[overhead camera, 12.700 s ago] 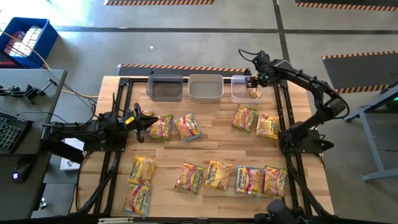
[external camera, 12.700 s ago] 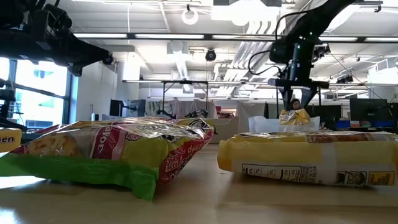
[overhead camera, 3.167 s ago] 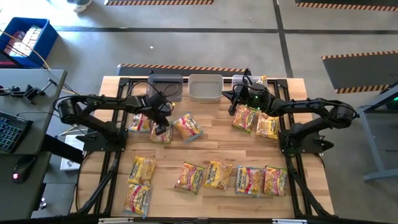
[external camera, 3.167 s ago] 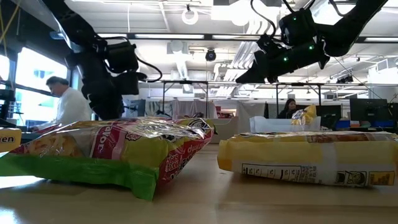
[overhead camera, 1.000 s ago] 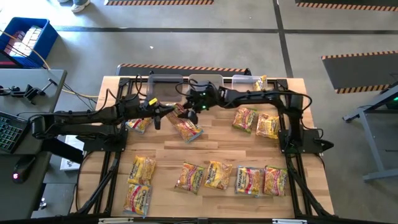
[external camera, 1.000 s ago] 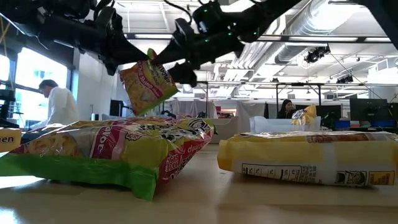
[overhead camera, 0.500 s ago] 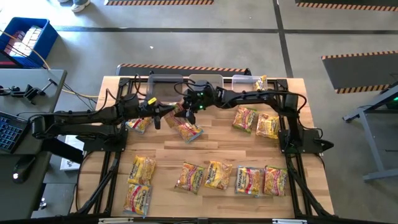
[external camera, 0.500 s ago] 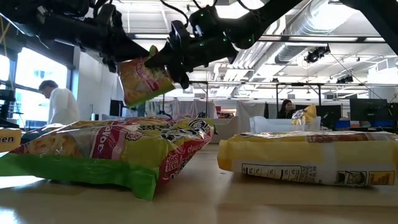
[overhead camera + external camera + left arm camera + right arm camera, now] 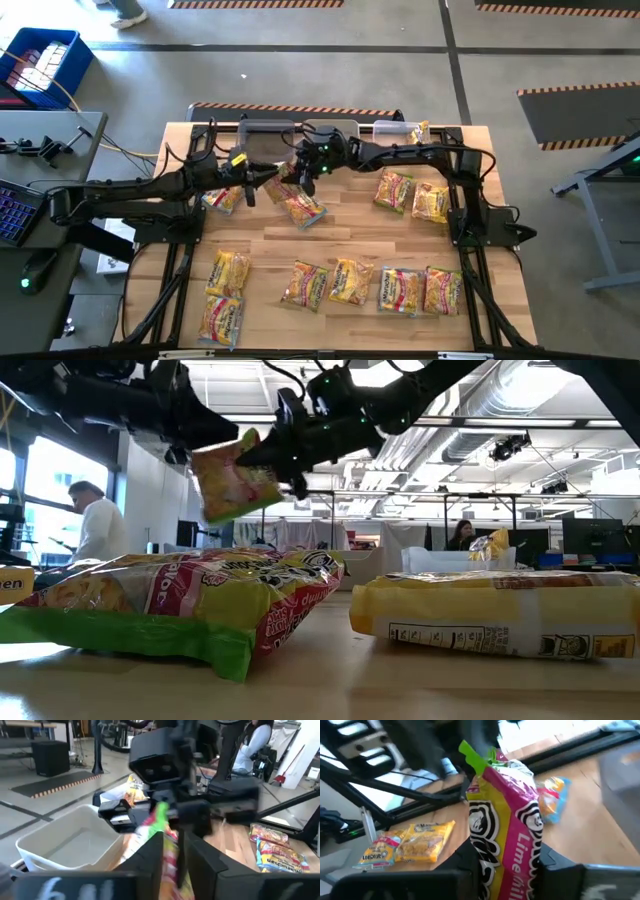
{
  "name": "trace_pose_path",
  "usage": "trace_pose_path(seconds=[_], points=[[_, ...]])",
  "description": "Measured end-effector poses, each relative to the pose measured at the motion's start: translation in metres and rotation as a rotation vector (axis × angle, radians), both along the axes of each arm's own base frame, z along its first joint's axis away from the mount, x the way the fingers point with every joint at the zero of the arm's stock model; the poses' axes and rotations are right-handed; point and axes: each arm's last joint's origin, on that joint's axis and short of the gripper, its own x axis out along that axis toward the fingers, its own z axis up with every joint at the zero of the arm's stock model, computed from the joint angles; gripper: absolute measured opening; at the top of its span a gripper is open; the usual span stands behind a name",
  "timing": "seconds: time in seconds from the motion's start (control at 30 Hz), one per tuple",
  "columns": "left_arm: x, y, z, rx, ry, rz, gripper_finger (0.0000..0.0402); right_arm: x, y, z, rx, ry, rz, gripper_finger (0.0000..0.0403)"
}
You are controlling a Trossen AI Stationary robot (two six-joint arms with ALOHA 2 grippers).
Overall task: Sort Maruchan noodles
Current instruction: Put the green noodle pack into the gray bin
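High view, held packet: one packet of Maruchan noodles (image 9: 285, 177) is up off the table (image 9: 340, 240), between the two grippers, in front of the dark bin (image 9: 262, 140)
High view, left gripper (image 9: 262, 178): reaches in from the left and meets the held packet's left edge
High view, right gripper (image 9: 303, 178): stretched across from the right, at the held packet's right edge
High view, other packets: one lies just below the held packet (image 9: 302, 208), one under the left arm (image 9: 222, 198), a pair on the right (image 9: 393, 189), and a row along the near edge (image 9: 350, 281)
Low view: the held packet hangs tilted in the air, well above the near packets (image 9: 190, 605), with both grippers touching it; a person (image 9: 95, 525) sits in the room behind
Left wrist view: the held packet's green edge stands in the left gripper's mouth; I cannot tell whether it is clamped or let go; a pale bin (image 9: 70, 845) is beside it
Right wrist view: the right gripper is clenched on the held packet, which fills the gap between its fingers (image 9: 470, 855)
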Motion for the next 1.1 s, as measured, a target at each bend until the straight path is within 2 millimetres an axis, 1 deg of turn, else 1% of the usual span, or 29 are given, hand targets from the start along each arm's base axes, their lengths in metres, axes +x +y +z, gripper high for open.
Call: trace_pose_path(seconds=[0.1, 0.17, 0.27, 0.4, 0.5, 0.6, 0.7, 0.77, 0.83, 0.93, 1.0, 1.07, 1.1], points=[[-0.006, -0.001, 0.003, 0.034, 0.002, 0.019, 0.0093, -0.004, -0.011, 0.017, 0.014, 0.064, -0.031, 0.0072], [-0.01, -0.002, 0.003, 0.062, -0.005, 0.041, 0.0103, -0.006, -0.02, 0.034, 0.022, 0.112, -0.066, 0.0071], [-0.016, -0.005, -0.008, 0.08, -0.015, 0.082, 0.0108, -0.013, -0.036, 0.062, 0.029, 0.203, -0.152, 0.0069], [-0.025, -0.008, -0.026, 0.076, -0.057, 0.137, 0.0102, -0.036, -0.064, 0.097, 0.077, 0.316, -0.294, 0.0069], [-0.03, -0.012, -0.04, 0.077, -0.088, 0.138, 0.0093, -0.056, -0.086, 0.111, 0.17, 0.385, -0.413, 0.0068], [-0.033, -0.016, -0.051, 0.111, -0.103, 0.123, 0.0082, -0.076, -0.105, 0.112, 0.235, 0.472, -0.559, 0.0068], [-0.034, -0.019, -0.055, 0.138, -0.108, 0.118, 0.0069, -0.092, -0.122, 0.106, 0.297, 0.543, -0.68, 0.0068], [-0.034, -0.021, -0.056, 0.184, -0.093, 0.087, 0.0058, -0.099, -0.134, 0.102, 0.336, 0.56, -0.743, 0.0068], [-0.033, -0.024, -0.057, 0.241, -0.08, 0.021, 0.0045, -0.107, -0.144, 0.098, 0.377, 0.58, -0.795, 0.0067], [-0.032, -0.029, -0.056, 0.313, -0.084, -0.129, 0.0022, -0.112, -0.156, 0.09, 0.428, 0.598, -0.854, 0.0067], [-0.032, -0.032, -0.057, 0.313, -0.089, -0.237, 0.0007, -0.115, -0.159, 0.085, 0.454, 0.627, -0.875, 0.0067], [-0.032, -0.035, -0.062, 0.294, -0.062, -0.335, 0.0003, -0.115, -0.16, 0.079, 0.468, 0.663, -0.89, 0.0067], [-0.032, -0.036, -0.063, 0.281, -0.053, -0.357, 0.0003, -0.115, -0.161, 0.075, 0.475, 0.685, -0.891, 0.0067]])
